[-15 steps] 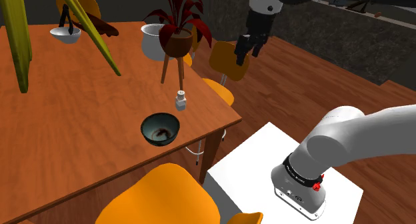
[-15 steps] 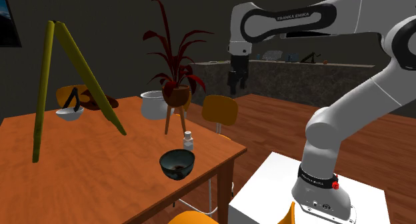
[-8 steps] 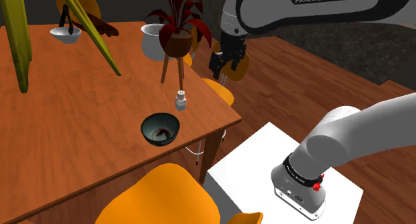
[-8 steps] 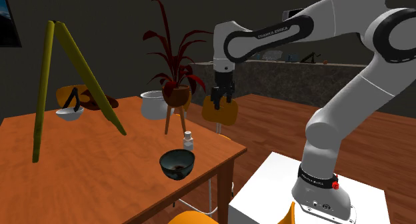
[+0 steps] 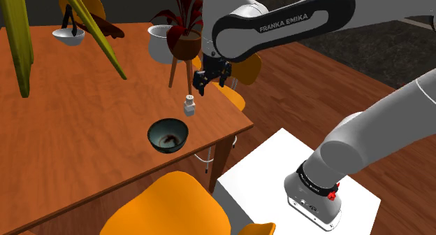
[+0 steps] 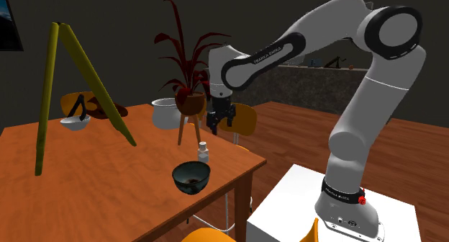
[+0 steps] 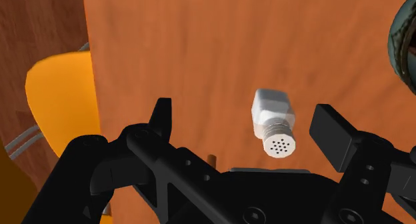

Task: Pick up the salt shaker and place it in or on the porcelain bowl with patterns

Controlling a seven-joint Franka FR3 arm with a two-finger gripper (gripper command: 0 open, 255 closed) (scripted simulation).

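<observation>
A small white salt shaker (image 5: pixel 189 105) (image 6: pixel 203 152) with a ribbed, perforated cap stands upright near the corner of the wooden table (image 5: pixel 84 122). The dark patterned bowl (image 5: pixel 168 135) (image 6: pixel 191 176) sits on the table a little nearer the camera, apart from the shaker. My black gripper (image 5: pixel 209 84) (image 6: pixel 219 125) hangs open above the shaker, slightly toward the shoulder view's right. Seen from the wrist, the shaker (image 7: pixel 274 119) lies below the open gripper (image 7: pixel 247 123), closer to one finger and untouched. The bowl's rim (image 7: pixel 405 36) shows at that view's edge.
A red-leaved plant on a wooden stand (image 5: pixel 185 41) and a white pot (image 5: pixel 159 43) stand just behind the shaker. Tall yellow-green poles (image 5: pixel 94 31) and a white bowl (image 5: pixel 68 36) are farther back. Orange chairs (image 5: pixel 161 205) (image 5: pixel 241 62) flank the table corner.
The arm has swung down and toward the shoulder view's left, bringing the gripper from over the floor to above the shaker. The fingers stayed open. Shaker and bowl have not moved.
</observation>
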